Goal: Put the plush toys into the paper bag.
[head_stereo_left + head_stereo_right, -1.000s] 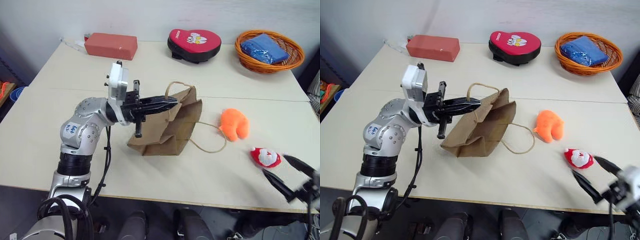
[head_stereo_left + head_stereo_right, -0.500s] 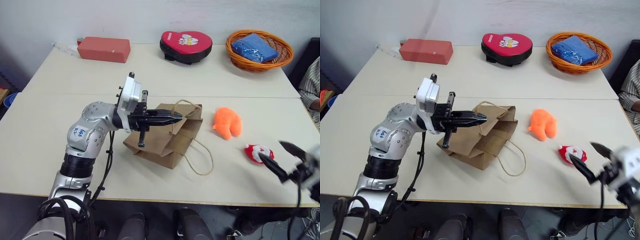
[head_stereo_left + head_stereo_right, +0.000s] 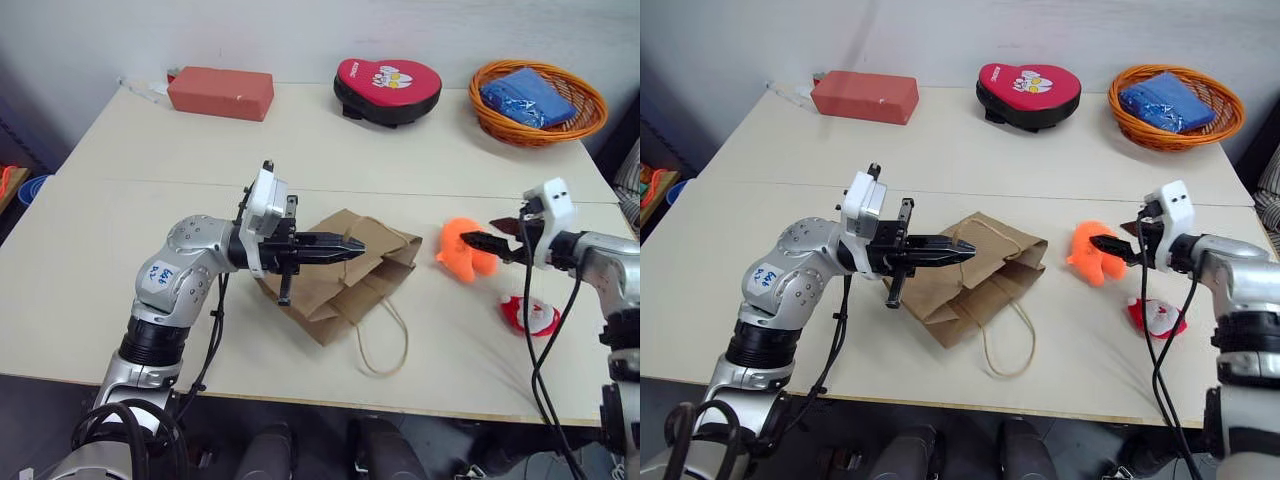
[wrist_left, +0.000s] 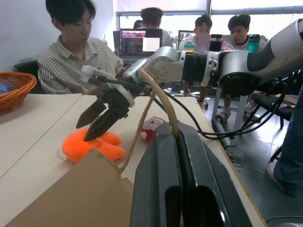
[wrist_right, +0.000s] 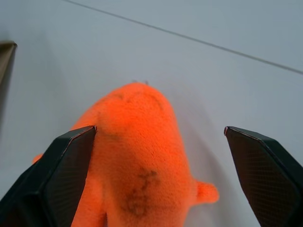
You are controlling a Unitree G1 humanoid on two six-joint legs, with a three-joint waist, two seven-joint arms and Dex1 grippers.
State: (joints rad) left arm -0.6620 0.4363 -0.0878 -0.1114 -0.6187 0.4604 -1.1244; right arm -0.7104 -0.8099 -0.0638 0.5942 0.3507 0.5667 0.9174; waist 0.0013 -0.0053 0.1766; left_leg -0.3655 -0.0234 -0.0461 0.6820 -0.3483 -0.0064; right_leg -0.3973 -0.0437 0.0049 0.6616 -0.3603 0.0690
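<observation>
Right end effector (image 3: pixel 1116 247) just swung in from surface edge, fingers spread wide around orange plush (image 3: pixel 466 250), not squeezing yet. Left end effector (image 3: pixel 345 243) clamped on paper bag (image 3: pixel 345 275) handle, bag sagged lower. Santa plush (image 3: pixel 529 315) waiting near front edge. Grab looks imminent.

The left arm (image 3: pixel 185 275) was built of rounded silver-grey segments with black ribbed rings at the joints, and a white sticker with blue handwriting sat on its elbow housing. A white camera block (image 3: pixel 264 215) topped the wrist, ahead of slim black fingers (image 3: pixel 335 245). Black cables hung from both arms. The right arm (image 3: pixel 600 265) matched, with its own white block (image 3: pixel 553 208).
</observation>
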